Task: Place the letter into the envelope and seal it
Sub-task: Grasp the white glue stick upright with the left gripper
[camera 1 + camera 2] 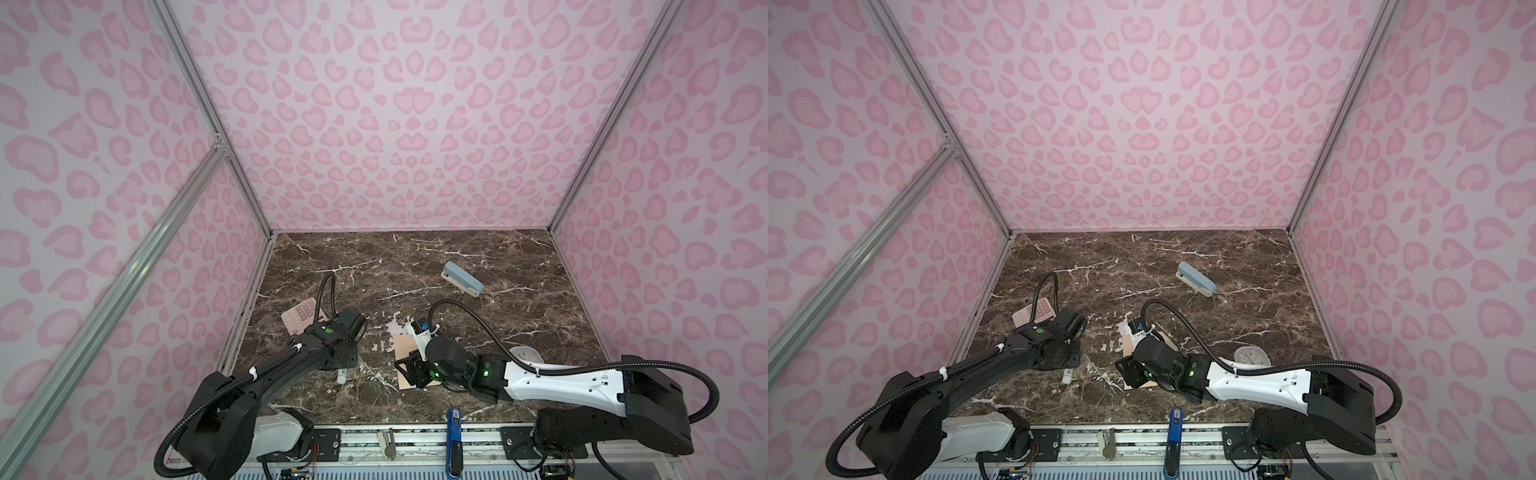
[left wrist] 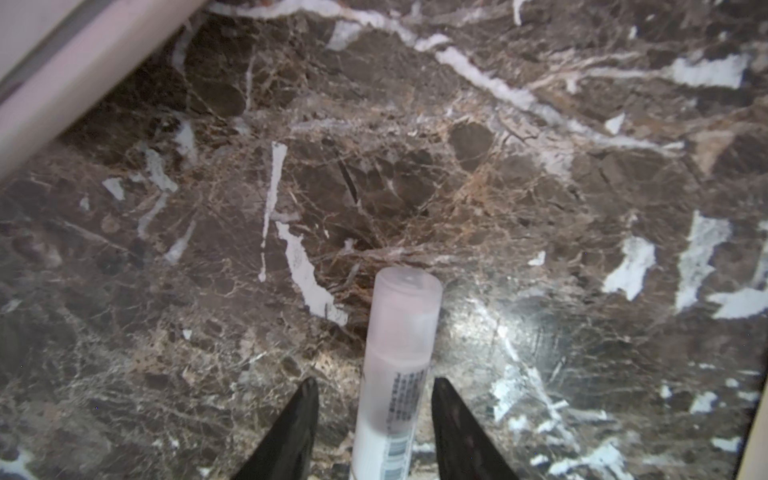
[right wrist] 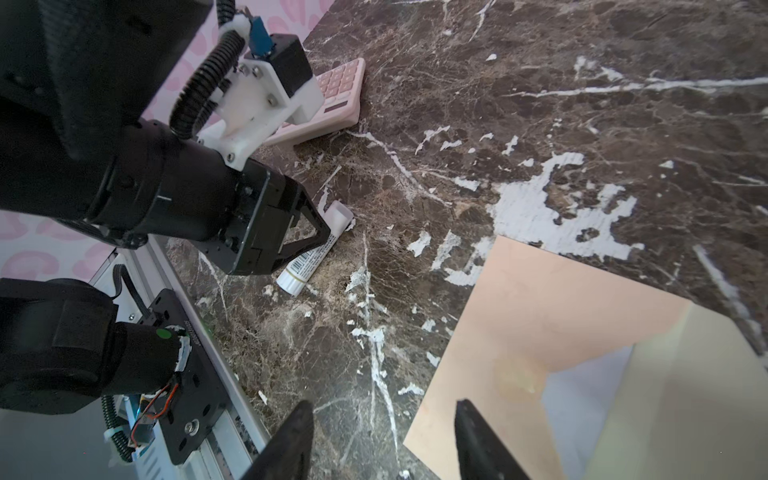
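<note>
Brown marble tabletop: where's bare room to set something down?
Free: the far strip of the brown marble tabletop along the back wall, behind the blue-grey stapler; also the right side between stapler and round white clock. Crowded: near middle, where pink calculator, white glue stick and peach paper envelope lie by the left gripper and right gripper.

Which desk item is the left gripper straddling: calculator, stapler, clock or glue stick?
The glue stick, lying flat between the fingers of the left gripper; calculator, stapler and clock lie well clear.
</note>
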Controlling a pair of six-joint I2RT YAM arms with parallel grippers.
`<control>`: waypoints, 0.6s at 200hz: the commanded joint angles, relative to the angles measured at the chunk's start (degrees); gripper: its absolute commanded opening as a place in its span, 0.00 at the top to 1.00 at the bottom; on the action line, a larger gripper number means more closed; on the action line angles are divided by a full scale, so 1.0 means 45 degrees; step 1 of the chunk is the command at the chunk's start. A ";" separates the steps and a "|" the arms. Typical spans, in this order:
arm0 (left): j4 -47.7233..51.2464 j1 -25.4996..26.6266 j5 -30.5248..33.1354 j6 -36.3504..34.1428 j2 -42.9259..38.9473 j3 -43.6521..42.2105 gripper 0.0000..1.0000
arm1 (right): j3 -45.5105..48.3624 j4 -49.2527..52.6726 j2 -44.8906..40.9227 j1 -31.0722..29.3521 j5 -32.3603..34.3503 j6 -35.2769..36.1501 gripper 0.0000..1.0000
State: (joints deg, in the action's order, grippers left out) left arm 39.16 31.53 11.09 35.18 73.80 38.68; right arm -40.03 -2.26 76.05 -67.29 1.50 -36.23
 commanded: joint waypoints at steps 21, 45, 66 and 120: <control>-0.0332 -0.0208 -0.1117 -0.0780 0.0595 0.0151 0.55 | 0.0253 -0.0263 -0.0060 -0.0028 0.0442 0.0063 0.43; -0.0342 -0.0268 -0.1475 -0.0903 0.0823 0.0170 0.55 | 0.0263 -0.0259 -0.0026 -0.0030 0.0443 0.0069 0.43; -0.0440 -0.0346 -0.1774 -0.1035 0.1083 0.0193 0.58 | 0.0280 -0.0297 0.0002 -0.0043 0.0456 0.0065 0.43; -0.0172 -0.0463 -0.2172 -0.1425 0.1720 0.0521 0.63 | 0.0423 -0.0588 0.0073 -0.0030 0.0458 0.0016 0.43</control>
State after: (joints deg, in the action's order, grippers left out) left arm 37.60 29.67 2.74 30.22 80.64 40.12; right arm -38.81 -2.46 76.16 -67.40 2.90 -36.25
